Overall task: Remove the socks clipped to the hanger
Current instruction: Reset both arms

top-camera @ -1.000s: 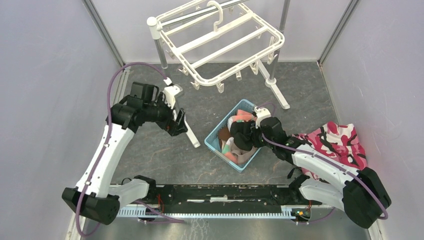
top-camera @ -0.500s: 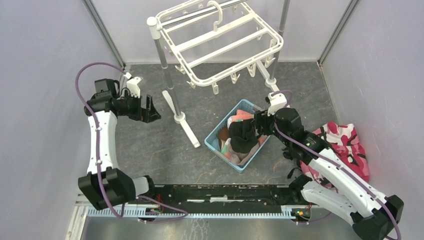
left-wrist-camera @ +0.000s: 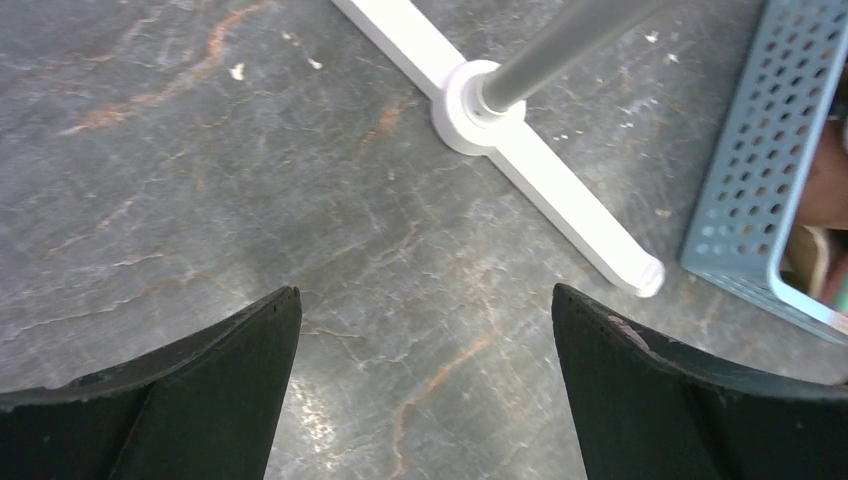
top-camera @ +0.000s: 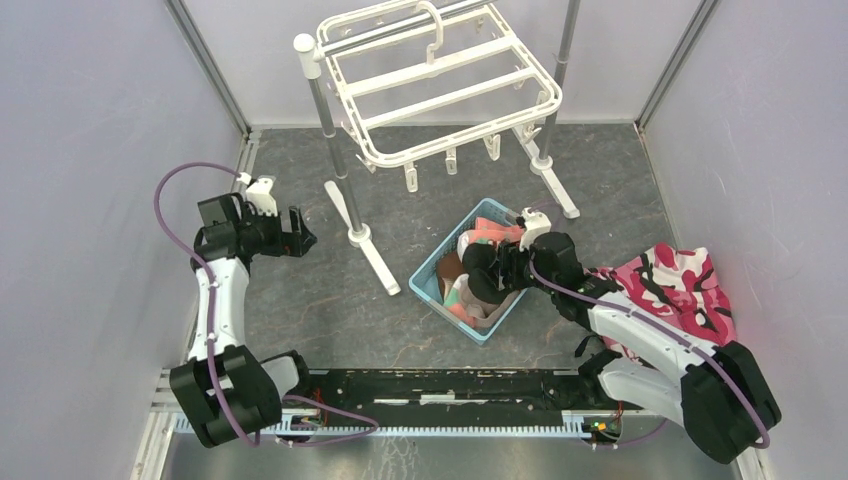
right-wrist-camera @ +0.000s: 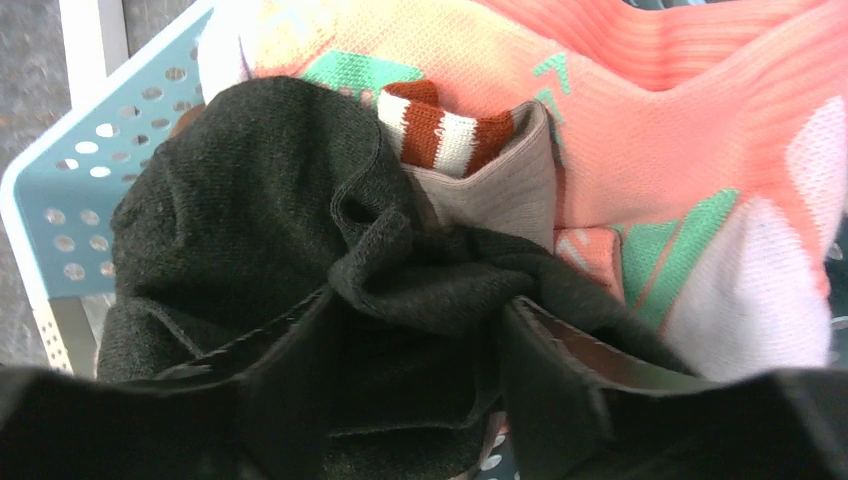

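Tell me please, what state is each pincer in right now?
Left pincer: open, empty.
Right pincer: jaws apart, black sock bunched between them; grip cannot be told.

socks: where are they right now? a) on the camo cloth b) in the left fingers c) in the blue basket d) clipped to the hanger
c: the socks lie heaped in the basket; none hang from the hanger.
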